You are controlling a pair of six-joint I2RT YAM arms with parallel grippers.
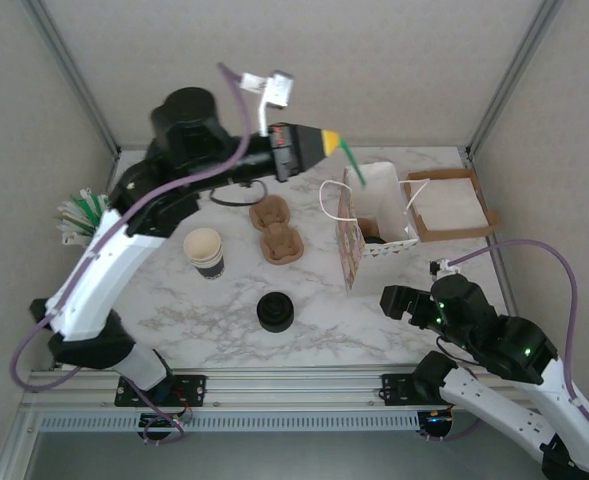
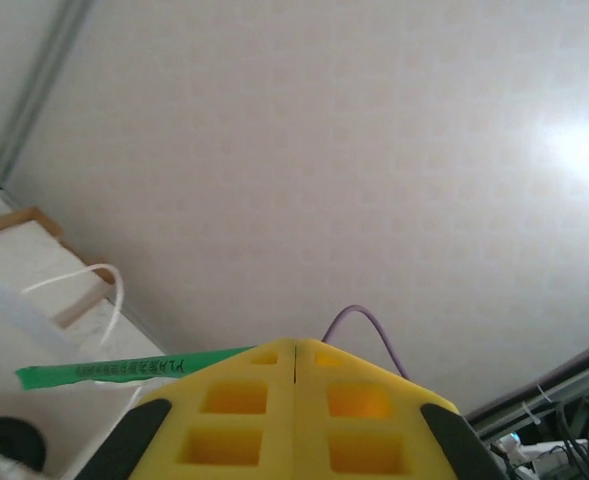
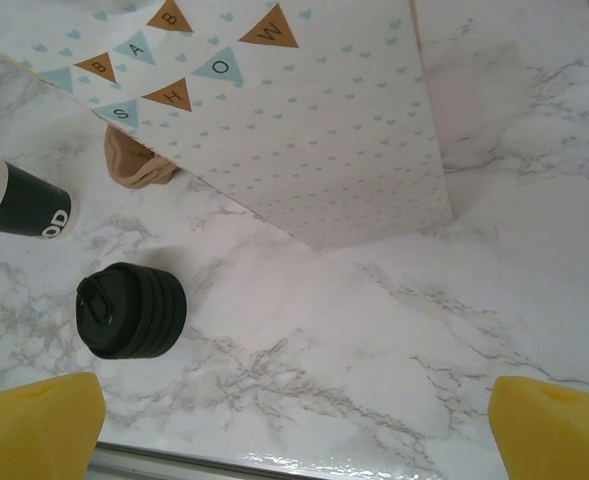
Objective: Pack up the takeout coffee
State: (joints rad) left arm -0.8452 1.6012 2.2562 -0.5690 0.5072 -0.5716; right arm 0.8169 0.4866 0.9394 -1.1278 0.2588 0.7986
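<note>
Two arms: right arm near, left arm reaching far.
Right end effector: fingers wide apart over bare bench.
Lid pile: on bench, near the bag.
Takeout coffee: inside the upright bag, black lid showing.
Left end effector: clamped on green strip, above bag.

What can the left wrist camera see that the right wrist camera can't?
Left wrist view: the left gripper shut on a thin green paper strip, plus a round black plastic lid. Right wrist view: the open right gripper, a low black pile of lids and a dark cream-rimmed paper cup. Both: the white paper bag, its cord handle from the left, bunting-print side from the right.
</note>
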